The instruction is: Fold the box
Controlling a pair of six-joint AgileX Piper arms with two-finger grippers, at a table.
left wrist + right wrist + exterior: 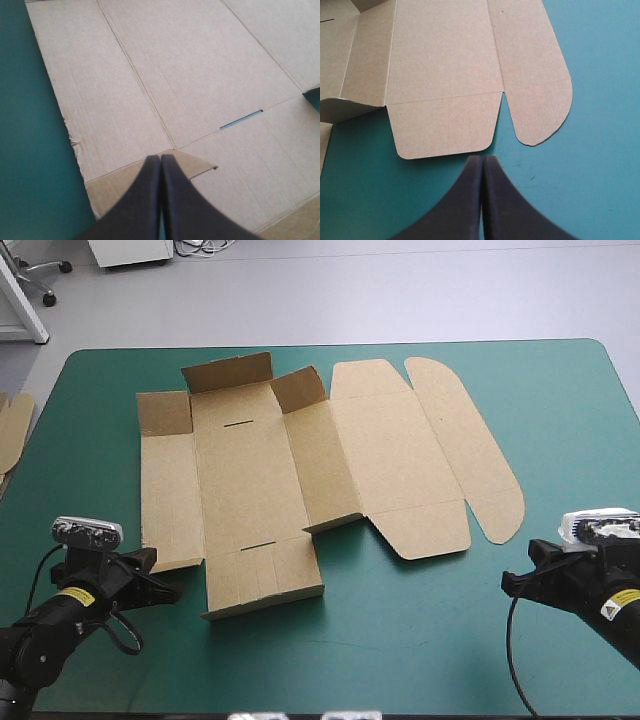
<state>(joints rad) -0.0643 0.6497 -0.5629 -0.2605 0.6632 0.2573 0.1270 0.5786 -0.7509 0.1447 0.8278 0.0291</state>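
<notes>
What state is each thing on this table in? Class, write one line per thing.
Box: unfolded, mostly flat, with far flaps and some other panels partly raised.
Left gripper: shut, empty, tips over the box's near corner flap.
Right gripper: shut, empty, over bare cover, just short of the box's rounded flaps.
Spare board: lying at the left edge, only partly in view.

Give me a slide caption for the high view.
Brown box lies unfolded on the teal-green table, a few flaps raised; left gripper and right gripper shut, either side.
</notes>
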